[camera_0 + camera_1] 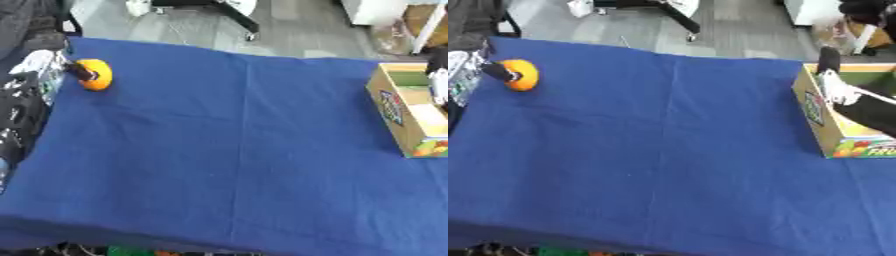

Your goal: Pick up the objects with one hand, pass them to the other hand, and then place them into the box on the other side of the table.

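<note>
Currently the pick-up step is in hand. An orange (96, 75) sits at the far left of the table (236, 150), on the blue cloth, and is touched by a dark fingertip of the left robot hand (39, 70). Whether the fingers are curled round the fruit cannot be told; only one fingertip is seen against it, so a grasp is not confirmed.

The right robot hand (837, 90) is seen over the opening of the box (824, 127) at the right edge of the table, well apart from the orange. Its fingers look relaxed and nothing is held in it.

Judged next: the orange has to be enclosed and lifted by the left robot hand, carried toward mid-table, and met there by the right robot hand for the handover. The round fruit may roll off if only nudged.
</note>
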